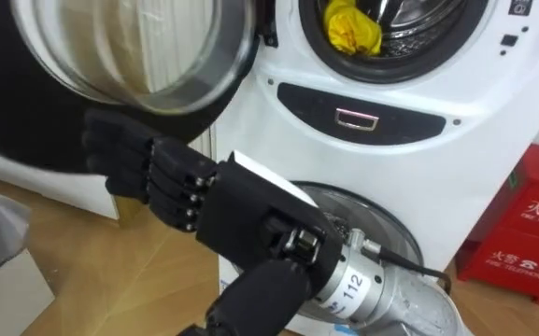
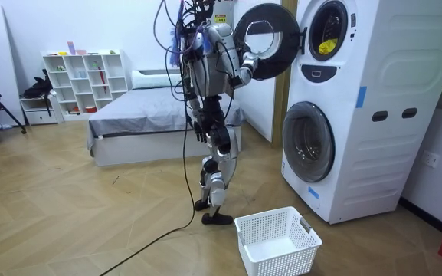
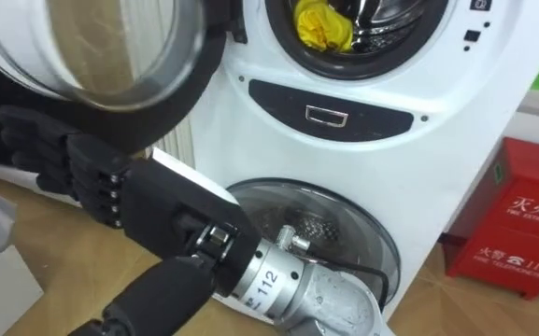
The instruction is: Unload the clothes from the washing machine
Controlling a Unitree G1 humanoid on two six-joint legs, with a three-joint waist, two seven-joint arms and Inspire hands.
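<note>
I am holding my right hand (image 1: pixel 204 196) out in front of me, reaching from the lower right toward the left with its back turned up. Its fingers (image 1: pixel 115 149) are lying loosely apart and nearly straight, gripping nothing. They are sitting against the dark rim of the open door (image 1: pixel 129 56), just under its bulging glass; I cannot tell whether they are actually touching it.

Below my forearm, the lower round door (image 3: pixel 344 224) of the washer (image 1: pixel 372 177) is staying closed, its glass facing me. Above it a dark oval panel (image 1: pixel 355 117) is crossing the white front. Higher up, the drum (image 1: pixel 418 28) is standing open, and a yellow cloth (image 1: pixel 353 28) is lying bunched inside it at the front, near the lower left of the opening, well apart from my hand. To the right of the washer a red box (image 1: pixel 526 224) is sitting on the floor.

In the room view I am standing upright on the wooden floor (image 2: pixel 90 215), facing the stacked washer, with my arm raised to the swung-out door. A white basket (image 2: pixel 276 241) is sitting on the floor near my feet, in front of the washer. Behind me a bed (image 2: pixel 152 115) is standing, and past it a white shelf (image 2: pixel 83 80) is lining the wall.
</note>
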